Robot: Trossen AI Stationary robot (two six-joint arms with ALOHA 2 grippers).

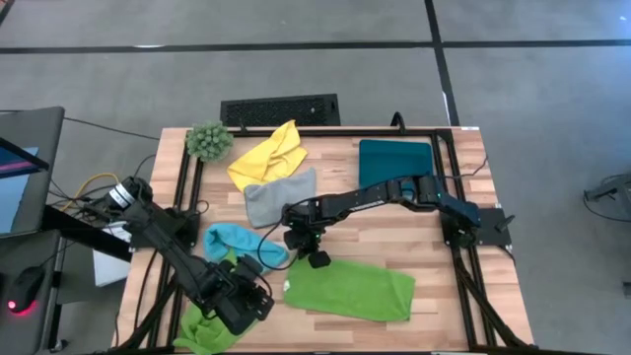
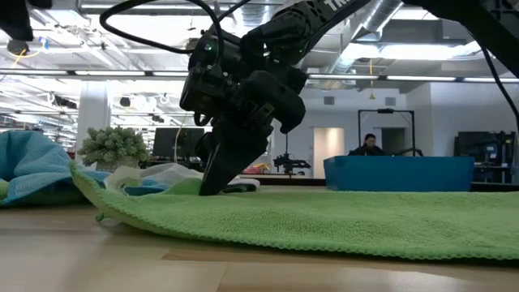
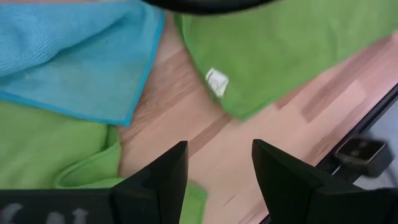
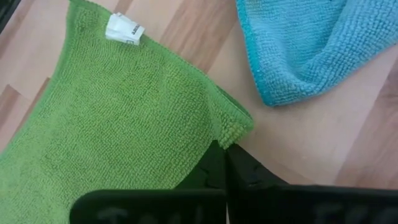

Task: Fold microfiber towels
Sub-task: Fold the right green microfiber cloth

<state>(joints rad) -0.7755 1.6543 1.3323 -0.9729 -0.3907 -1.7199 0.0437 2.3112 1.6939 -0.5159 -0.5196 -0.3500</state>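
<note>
Two grippers shown. Right gripper (image 4: 225,163) pressed together, pinching corner of lime green towel (image 1: 350,289) lying flat at table (image 1: 394,222) front centre; left gripper (image 3: 219,165) spread, hovering beside, above bare wood near light blue towel (image 1: 237,244).

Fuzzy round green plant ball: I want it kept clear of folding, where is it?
In the high view the fuzzy round green plant ball sits at the table's far left corner, beside the yellow microfiber towel.
</note>
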